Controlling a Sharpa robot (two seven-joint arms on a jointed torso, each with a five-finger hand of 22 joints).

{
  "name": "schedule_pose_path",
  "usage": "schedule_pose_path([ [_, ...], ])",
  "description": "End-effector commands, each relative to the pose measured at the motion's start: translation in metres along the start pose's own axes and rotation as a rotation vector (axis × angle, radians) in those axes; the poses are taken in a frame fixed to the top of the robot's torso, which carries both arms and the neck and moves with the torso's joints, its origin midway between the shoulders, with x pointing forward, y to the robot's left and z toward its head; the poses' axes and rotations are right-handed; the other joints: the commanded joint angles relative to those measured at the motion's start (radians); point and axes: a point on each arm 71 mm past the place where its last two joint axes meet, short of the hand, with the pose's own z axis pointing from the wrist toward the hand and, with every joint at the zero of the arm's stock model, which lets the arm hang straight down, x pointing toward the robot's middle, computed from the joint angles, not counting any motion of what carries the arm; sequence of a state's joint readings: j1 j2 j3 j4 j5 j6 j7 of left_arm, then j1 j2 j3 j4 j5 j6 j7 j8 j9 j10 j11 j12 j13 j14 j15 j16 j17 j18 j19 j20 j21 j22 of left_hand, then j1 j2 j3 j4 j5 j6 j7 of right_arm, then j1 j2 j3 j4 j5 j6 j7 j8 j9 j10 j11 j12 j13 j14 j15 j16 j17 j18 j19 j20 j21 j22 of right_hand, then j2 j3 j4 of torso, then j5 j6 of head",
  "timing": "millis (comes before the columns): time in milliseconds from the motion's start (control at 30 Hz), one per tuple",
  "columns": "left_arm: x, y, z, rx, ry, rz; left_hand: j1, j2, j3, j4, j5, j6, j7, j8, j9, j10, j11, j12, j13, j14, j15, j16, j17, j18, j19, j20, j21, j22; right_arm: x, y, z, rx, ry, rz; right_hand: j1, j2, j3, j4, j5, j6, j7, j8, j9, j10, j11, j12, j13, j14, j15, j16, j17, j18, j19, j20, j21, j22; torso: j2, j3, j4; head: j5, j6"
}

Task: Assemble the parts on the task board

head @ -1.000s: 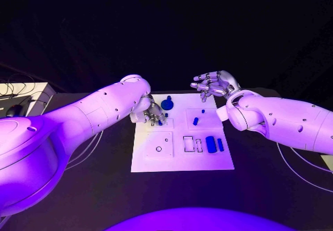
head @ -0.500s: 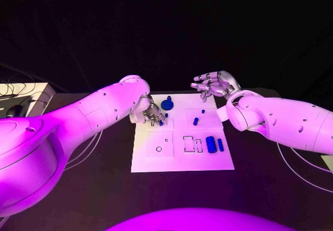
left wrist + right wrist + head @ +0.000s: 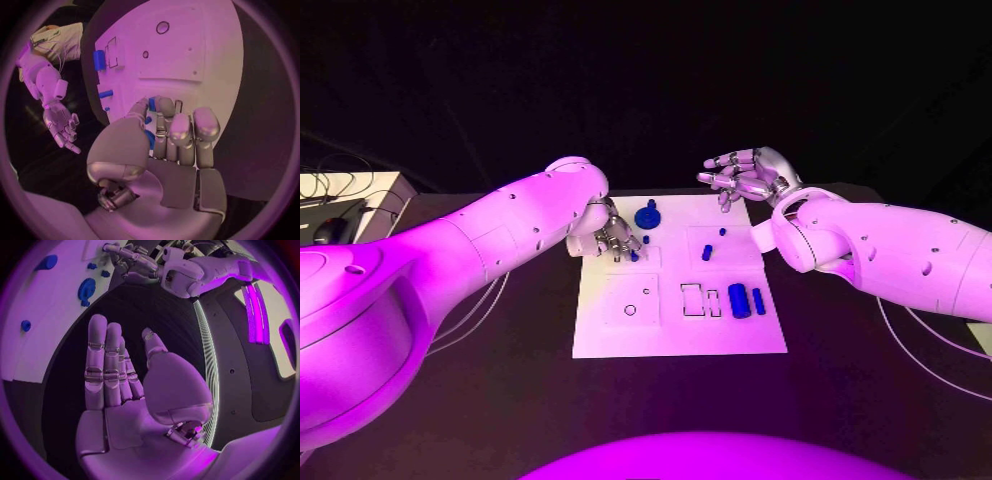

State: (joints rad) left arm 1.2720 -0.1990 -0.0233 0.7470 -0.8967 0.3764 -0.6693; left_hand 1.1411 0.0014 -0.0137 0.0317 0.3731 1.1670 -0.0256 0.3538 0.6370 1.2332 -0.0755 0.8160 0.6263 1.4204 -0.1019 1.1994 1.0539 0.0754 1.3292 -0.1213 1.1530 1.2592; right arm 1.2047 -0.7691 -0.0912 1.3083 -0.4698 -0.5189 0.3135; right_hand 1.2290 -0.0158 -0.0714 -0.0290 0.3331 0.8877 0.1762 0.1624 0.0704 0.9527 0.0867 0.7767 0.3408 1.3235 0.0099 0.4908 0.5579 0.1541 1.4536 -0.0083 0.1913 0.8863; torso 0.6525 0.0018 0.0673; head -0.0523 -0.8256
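Board lies flat mid-table, long side running away from the robot.

Near right part of board: two outlined rectangular recesses, nothing seen in them; just right of them a thick blue cylinder and a thin blue bar, side by side, lying on the board. Near left panel carries a small ring-shaped hole. Far right panel: two small blue pegs, whether seated in holes or loose cannot be told. Far edge, left of centre: round blue knob.

Left hand hovers low over the board's far left corner, fingers curled toward the surface beside a small blue piece. In the left wrist view blue shows between fingers and thumb; whether it is gripped cannot be told.

Right hand hovers above the board's far right corner, off the surface, palm bare, fingers straight and slightly apart, holding nothing
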Motion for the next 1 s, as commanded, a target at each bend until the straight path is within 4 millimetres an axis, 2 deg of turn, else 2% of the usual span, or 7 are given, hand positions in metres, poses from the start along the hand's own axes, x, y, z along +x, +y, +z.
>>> schedule_pose_path([
  [33,0.0005,0.0006,-0.0001,-0.002,-0.007,0.005,0.009,-0.003,-0.017,0.001,-0.004,0.001,0.007,0.001,0.001,0.0,0.008,0.001,0.001,0.001,-0.006,0.006,0.0,-0.014,0.005,-0.003,0.002,-0.001,0.0006,0.0011,0.0,-0.012,0.01,-0.002,-0.006,0.0,0.002,-0.005,0.007,-0.001,0.005,-0.006,0.0,-0.002,-0.005,-0.003,-0.001,-0.008,-0.002,0.006,0.0,0.012,-0.008,0.0,0.004,0.001,0.0,-0.0005,0.0002,0.0,0.0],
  [400,-0.0016,0.0037,-0.0021,0.004,-0.03,0.001,0.01,0.0,-0.05,0.006,-0.009,0.003,0.007,0.003,0.001,0.001,0.008,0.001,0.001,0.001,-0.006,0.007,0.001,-0.014,0.005,-0.003,0.001,-0.002,0.0,0.0008,0.0,-0.012,0.009,-0.003,-0.006,0.0,0.002,-0.005,0.007,-0.001,0.005,-0.006,0.0,-0.002,-0.005,-0.003,-0.001,-0.008,-0.002,0.006,0.0,0.012,-0.008,0.0,0.004,0.001,0.0,-0.0003,0.0008,0.0,0.001],
  [567,-0.0016,0.0032,-0.0029,0.011,-0.036,-0.001,0.005,0.014,-0.143,0.008,-0.03,0.005,0.009,0.008,0.006,0.003,0.009,0.002,0.001,0.001,-0.005,0.007,0.001,-0.013,0.005,-0.002,0.0,-0.003,0.0,0.0007,0.0,-0.011,0.009,-0.003,-0.004,0.002,0.002,-0.005,0.007,-0.001,0.005,-0.006,0.0,-0.001,-0.006,-0.003,-0.001,-0.008,-0.003,0.006,0.0,0.012,-0.007,0.0,0.004,0.001,0.001,-0.0001,-0.0002,0.001,0.001],
  [600,-0.0016,0.0031,-0.0031,0.012,-0.036,-0.001,0.004,0.016,-0.155,0.009,-0.054,0.006,0.009,0.009,0.006,0.003,0.009,0.002,0.001,0.001,-0.005,0.008,0.002,-0.013,0.005,-0.002,0.0,-0.003,-0.0001,0.0006,0.0,-0.011,0.009,-0.003,-0.004,0.002,0.002,-0.005,0.007,-0.001,0.005,-0.006,0.0,-0.001,-0.006,-0.003,-0.001,-0.008,-0.003,0.006,0.0,0.012,-0.007,0.0,0.004,0.001,0.001,-0.0001,-0.0002,0.001,0.001],
  [633,-0.0015,0.0029,-0.0032,0.014,-0.037,-0.001,0.001,0.02,-0.16,0.011,-0.147,0.006,0.011,0.01,0.007,0.003,0.01,0.002,0.001,0.0,-0.004,0.007,0.001,-0.013,0.005,-0.002,0.0,-0.003,-0.0001,0.0006,0.0001,-0.011,0.008,-0.004,-0.004,0.002,0.002,-0.005,0.007,-0.001,0.005,-0.006,0.0,-0.001,-0.006,-0.003,-0.001,-0.008,-0.003,0.006,0.0,0.012,-0.007,0.0,0.004,0.001,0.001,-0.0001,-0.0002,0.001,0.001],
  [667,-0.0015,0.0028,-0.0034,0.015,-0.038,-0.002,-0.002,0.019,-0.164,0.013,-0.181,0.006,0.012,0.011,0.009,0.003,0.011,0.002,0.001,0.001,-0.004,0.007,0.001,-0.013,0.005,-0.002,0.0,-0.003,-0.0002,0.0006,0.0001,-0.011,0.008,-0.004,-0.004,0.002,0.002,-0.005,0.007,-0.001,0.005,-0.006,0.0,-0.001,-0.006,-0.003,-0.001,-0.008,-0.003,0.006,0.0,0.012,-0.007,0.0,0.004,0.001,0.001,-0.0001,-0.0002,0.001,0.001],
  [1000,-0.003,0.0009,-0.0062,0.045,-0.054,-0.023,-0.015,0.011,-0.159,0.017,-0.317,0.004,0.014,0.016,0.015,0.003,0.013,0.003,0.002,0.001,-0.003,0.007,0.002,-0.011,0.004,0.0,-0.001,-0.003,-0.0003,0.0003,0.0,-0.011,0.009,-0.004,-0.004,0.002,0.002,-0.005,0.007,-0.001,0.005,-0.006,0.0,-0.001,-0.006,-0.003,-0.001,-0.008,-0.003,0.006,0.0,0.012,-0.007,0.0,0.004,0.001,0.001,0.0005,-0.0003,0.001,0.002],
])
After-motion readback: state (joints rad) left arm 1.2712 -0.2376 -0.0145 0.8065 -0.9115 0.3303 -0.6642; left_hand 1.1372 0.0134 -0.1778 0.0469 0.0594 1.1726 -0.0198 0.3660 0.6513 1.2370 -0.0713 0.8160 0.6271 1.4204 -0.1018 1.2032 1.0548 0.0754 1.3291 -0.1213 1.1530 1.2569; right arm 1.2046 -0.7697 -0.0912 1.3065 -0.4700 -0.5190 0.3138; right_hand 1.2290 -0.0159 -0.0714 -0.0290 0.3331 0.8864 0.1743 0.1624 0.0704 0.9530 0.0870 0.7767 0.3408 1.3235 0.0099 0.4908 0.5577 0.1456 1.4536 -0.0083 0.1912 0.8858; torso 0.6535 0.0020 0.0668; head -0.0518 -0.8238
